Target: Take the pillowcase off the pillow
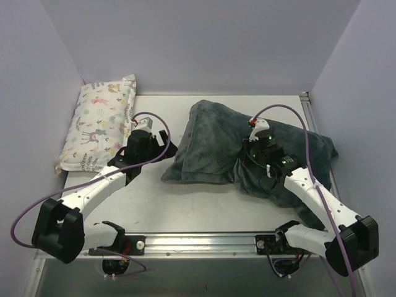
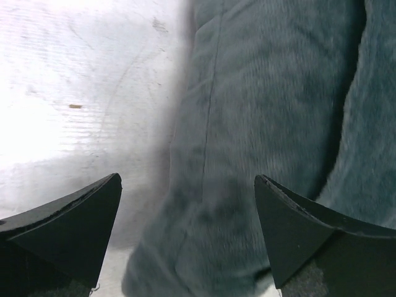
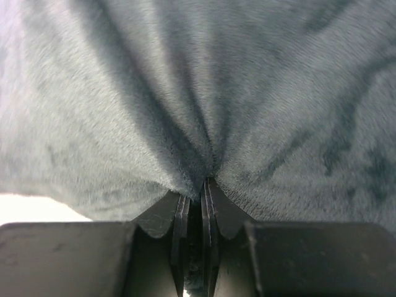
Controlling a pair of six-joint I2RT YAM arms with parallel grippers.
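**While the right tool (image 3: 197,185) clamps the pillowcase (image 3: 260,86), the left tool (image 2: 187,179) waits open at its edge**

Where my right tool meets the cloth, its fingers are pressed together on a fold of plush. The fabric gathers into pleats that run straight into the pinch. I judge this grip is there to anchor or draw the sleeve while the other arm works. My left tool stands spread and grips nothing. Its fingers straddle the left edge of the same fabric, with bare counter (image 2: 74,93) to one side. I judge it is placed there to take that edge next.

Seen from above, the pillowcase (image 1: 210,145) lies humped across the middle and right of the counter. Its long axis runs left to right, slanting towards the near right corner, and one peak points at the far wall. Only the grey-green face shows. The pillow is not visible. The bulk suggests it is inside, but I cannot tell which end is the opening. A small animal-print pillow (image 1: 99,127) lies well apart at far left.
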